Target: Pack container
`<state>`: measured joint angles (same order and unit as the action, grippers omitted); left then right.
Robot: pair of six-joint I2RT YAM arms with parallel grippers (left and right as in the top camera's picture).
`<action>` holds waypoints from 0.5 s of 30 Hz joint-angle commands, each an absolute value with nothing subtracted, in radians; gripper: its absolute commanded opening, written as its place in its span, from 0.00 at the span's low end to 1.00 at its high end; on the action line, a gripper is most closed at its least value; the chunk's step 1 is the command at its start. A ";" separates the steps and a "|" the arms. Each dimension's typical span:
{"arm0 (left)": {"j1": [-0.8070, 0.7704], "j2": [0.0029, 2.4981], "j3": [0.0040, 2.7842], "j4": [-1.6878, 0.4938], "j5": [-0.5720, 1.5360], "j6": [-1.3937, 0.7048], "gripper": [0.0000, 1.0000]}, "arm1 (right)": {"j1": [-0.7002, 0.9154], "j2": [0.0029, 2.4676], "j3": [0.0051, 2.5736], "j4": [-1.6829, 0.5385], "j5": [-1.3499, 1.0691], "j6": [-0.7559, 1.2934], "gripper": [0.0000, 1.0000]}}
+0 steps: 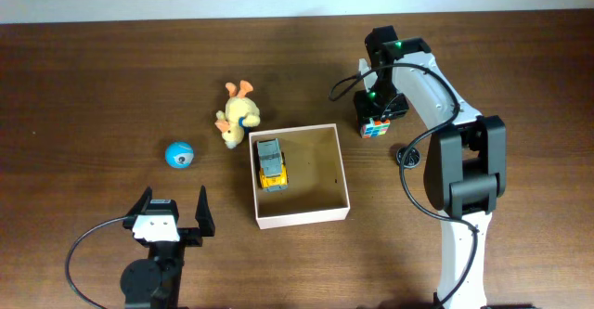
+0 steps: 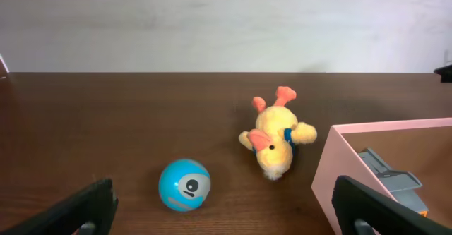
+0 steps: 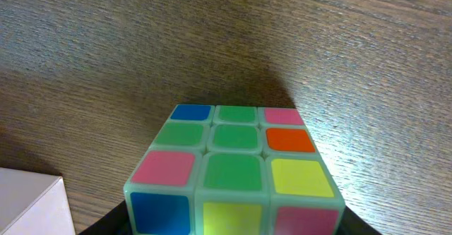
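We are seeing the container (image 1: 302,218) lying near the middle of the worktop (image 1: 93,68), a little toward the near edge. A truck (image 1: 271,162) is lying inside it, by its far-left corner. The left hand (image 1: 174,202) is hovering at the near edge, to the left of the container and apart from it. Its fingers are spreading wide with nothing between them. The right hand (image 1: 379,114) is hanging over a cube (image 1: 375,128), which is sitting just beyond the container's far-right corner, apart from its wall. The cube is filling the lower middle of the right wrist view and the fingertips are showing at both sides of it, but we cannot tell whether that hand is gripping it. A duck (image 1: 238,114) is lying just beside the container's far-left corner. A ball (image 1: 179,154) is resting further left, well apart from the container.
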<state>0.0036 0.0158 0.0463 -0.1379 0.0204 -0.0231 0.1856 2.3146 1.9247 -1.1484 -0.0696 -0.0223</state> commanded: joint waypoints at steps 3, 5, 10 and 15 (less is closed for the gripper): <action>0.010 0.012 0.036 -0.135 0.035 -0.029 0.99 | 0.189 2.317 1.922 -1.159 -0.075 -0.019 0.54; 0.010 0.012 0.036 -0.135 0.035 -0.029 0.99 | 0.189 2.317 1.937 -1.175 -0.075 -0.019 0.54; 0.010 0.012 0.036 -0.135 0.035 -0.029 0.99 | 0.189 2.316 2.007 -1.225 -0.076 -0.019 0.54; 0.010 0.012 0.036 -0.135 0.035 -0.029 0.99 | 0.189 2.316 2.119 -1.301 -0.076 -0.019 0.54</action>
<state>0.0036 0.0158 0.0463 -0.1379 0.0204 -0.0231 0.1856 2.3161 2.0445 -1.2823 -0.0700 -0.0227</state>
